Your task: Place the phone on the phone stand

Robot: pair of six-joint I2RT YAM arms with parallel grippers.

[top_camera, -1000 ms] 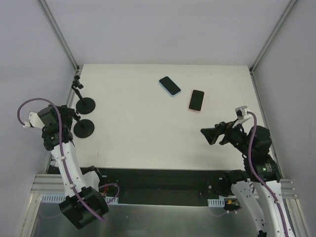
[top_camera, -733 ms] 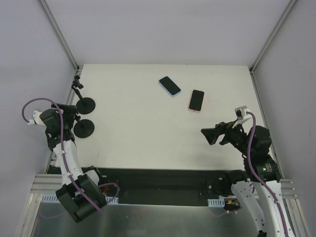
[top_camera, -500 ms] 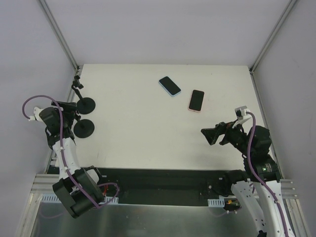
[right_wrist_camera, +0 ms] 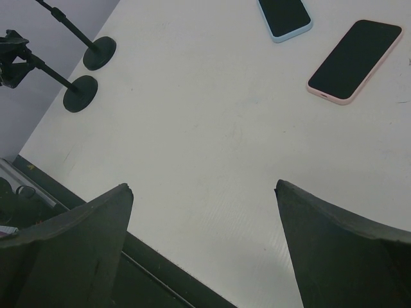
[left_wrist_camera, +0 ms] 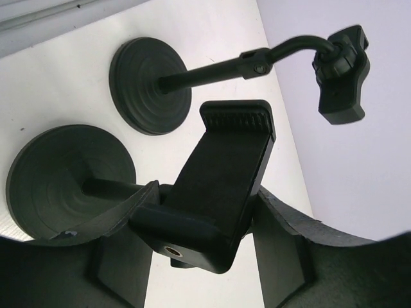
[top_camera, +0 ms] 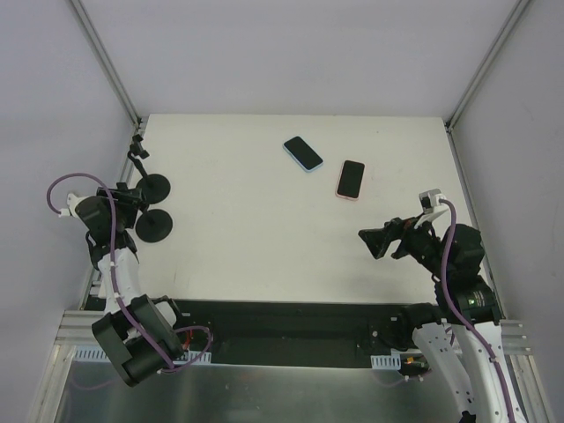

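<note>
Two phones lie face up at the back of the white table, a blue-cased phone and a pink-cased phone. Two black phone stands sit at the left edge. The nearer phone stand has its cradle between the fingers of my left gripper, which press on both its sides. My right gripper hovers open over bare table at the right, well short of the phones.
The farther stand stands just behind the held one, its bent arm ending in a clamp head. A wall runs close along the table's left edge. The dark front rail lies below the right gripper.
My left arm has swung in toward the nearer stand and its jaws have narrowed from wide open onto the cradle. The right arm and both phones have not moved.
</note>
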